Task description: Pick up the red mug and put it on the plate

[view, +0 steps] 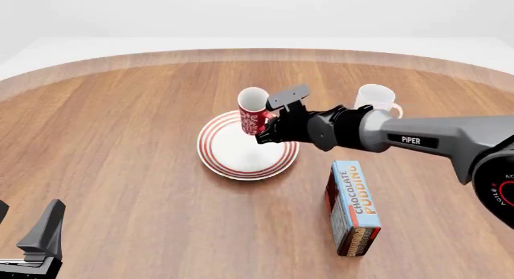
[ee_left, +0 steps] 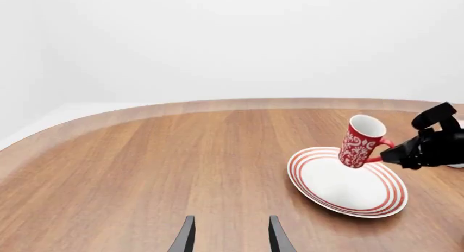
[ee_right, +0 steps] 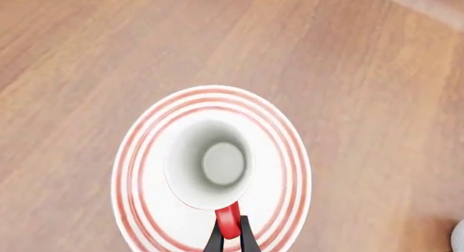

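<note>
Left wrist view. The left gripper (ee_left: 230, 235) is showing only its two dark fingertips, standing apart over bare wooden table (ee_left: 145, 165). Beyond them, the right gripper (ee_left: 395, 154) is pinching the handle of the red mug (ee_left: 360, 141), which is tilting with its white mouth facing up and toward the gripper. The mug's base is hanging just above, or touching, the plate (ee_left: 346, 182), which is lying flat on the table.

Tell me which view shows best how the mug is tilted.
The left wrist view: the mug appears side-on, leaning over the plate. The front view shows it partly behind the right gripper; the right wrist view looks only into its mouth.
</note>
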{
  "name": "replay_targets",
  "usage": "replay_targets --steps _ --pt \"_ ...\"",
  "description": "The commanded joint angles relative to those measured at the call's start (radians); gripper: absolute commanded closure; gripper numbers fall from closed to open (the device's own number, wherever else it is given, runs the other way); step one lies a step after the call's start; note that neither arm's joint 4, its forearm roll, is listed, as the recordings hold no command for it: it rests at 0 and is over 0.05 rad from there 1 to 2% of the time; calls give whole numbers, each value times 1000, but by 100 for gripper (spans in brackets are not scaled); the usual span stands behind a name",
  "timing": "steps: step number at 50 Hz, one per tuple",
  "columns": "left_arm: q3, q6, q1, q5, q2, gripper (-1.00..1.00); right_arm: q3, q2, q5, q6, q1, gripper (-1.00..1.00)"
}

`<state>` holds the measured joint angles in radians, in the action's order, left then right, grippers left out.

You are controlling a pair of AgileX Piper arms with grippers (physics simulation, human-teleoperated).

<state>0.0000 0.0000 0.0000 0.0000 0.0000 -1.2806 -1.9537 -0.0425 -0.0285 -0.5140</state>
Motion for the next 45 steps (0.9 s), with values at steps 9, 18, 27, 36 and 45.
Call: replay_targets --steps 9,18,27,36,45 --pt "0 0 0 0 0 -100 -36 -73 25 23 3 100" --pt "0 0 0 0 0 -100 -67 -106 19 30 -5 100" --pt "0 0 0 0 0 -100 -105 -147 11 29 -3 100" --pt "0 0 0 0 0 -100 -129 -165 3 25 4 100" --pt "0 0 0 0 0 -100 -120 -168 12 34 1 100"
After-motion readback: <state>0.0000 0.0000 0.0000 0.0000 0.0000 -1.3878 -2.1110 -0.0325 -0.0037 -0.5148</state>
